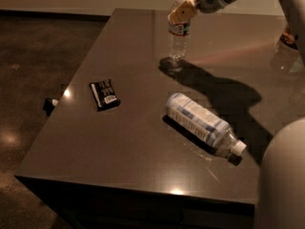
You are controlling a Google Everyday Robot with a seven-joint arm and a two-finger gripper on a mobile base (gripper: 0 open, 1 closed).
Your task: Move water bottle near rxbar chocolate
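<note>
- We have a wide, dark grey-brown bench [143,171] carrying everything.
- The larger clear plastic bottle with a blue-and-white label [198,122] lies on its side right of centre. We judge the carry should pass on its far side or well above it, so it is not set rolling.
- The small, slim, clear plastic water bottle with a white cap [178,41] is upright near the far edge, well apart from the bar. We cannot tell for sure whether its base is clear of the bench.
- The hand [181,14] is closed round the water bottle's upper part, at the label band below the cap. Held so high, the bottle may swing, so we would travel slowly and keep it upright.
- The rxbar chocolate [105,94], a small flat black wrapper with white text, lies near the left edge. We would lower the bottle just beside it, not on it, and let go only once the base rests.
</note>
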